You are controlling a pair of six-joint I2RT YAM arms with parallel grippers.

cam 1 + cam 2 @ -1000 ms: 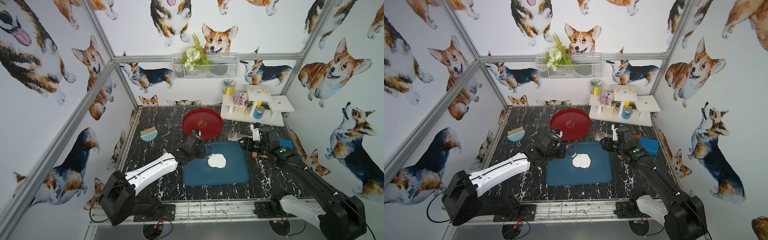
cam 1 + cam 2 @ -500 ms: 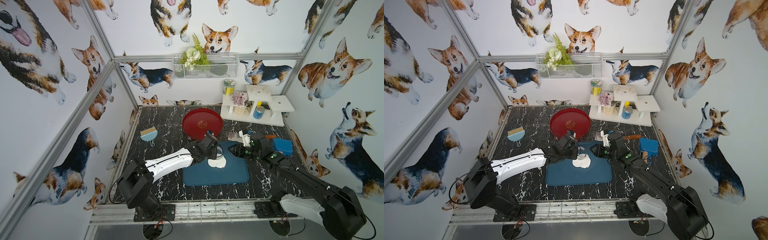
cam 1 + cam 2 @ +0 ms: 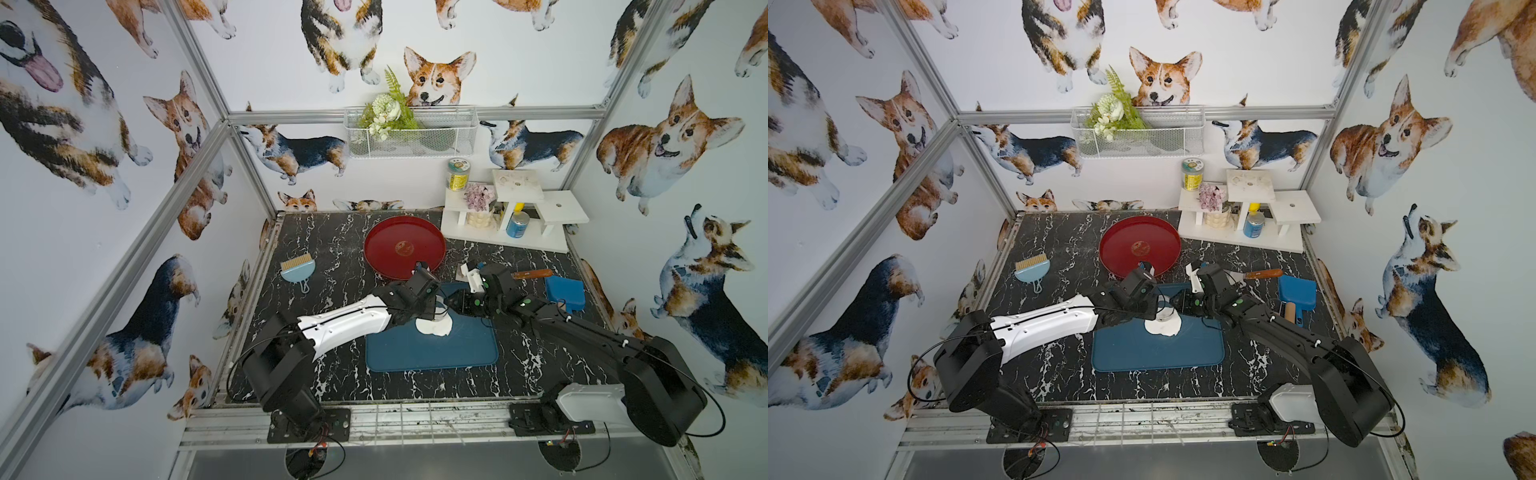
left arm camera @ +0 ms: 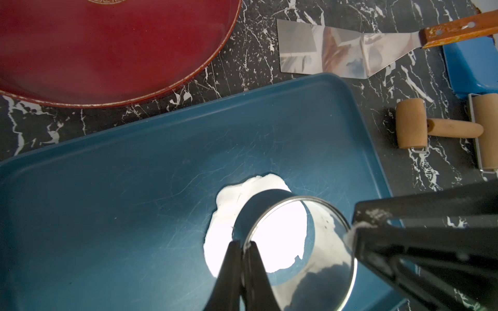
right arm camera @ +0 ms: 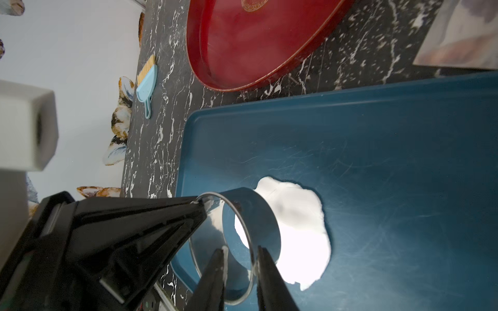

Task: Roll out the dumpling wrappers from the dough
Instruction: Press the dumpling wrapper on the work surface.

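Note:
The dough (image 3: 434, 329) (image 3: 1163, 329) is a flat white sheet with a ragged outline on the blue tray (image 3: 432, 353) (image 3: 1154, 353). A metal ring cutter (image 4: 258, 204) (image 5: 258, 212) stands over its far part. My left gripper (image 4: 244, 243) (image 3: 434, 305) is shut on the ring's rim. My right gripper (image 5: 241, 249) (image 3: 451, 303) straddles the opposite rim, one finger inside and one outside, with a gap showing. No dumpling wrappers are in view.
A red plate (image 3: 403, 247) lies just behind the tray. A metal spatula (image 4: 323, 51), a wooden roller (image 4: 412, 123) and a blue scraper (image 3: 565, 291) lie to the right. A small brush (image 3: 297, 270) is at the left, and a white shelf (image 3: 507, 224) stands at the back right.
My left arm has carried the ring from just back-left of the dough over it. My right gripper has come in from the right to the ring and narrowed its jaws.

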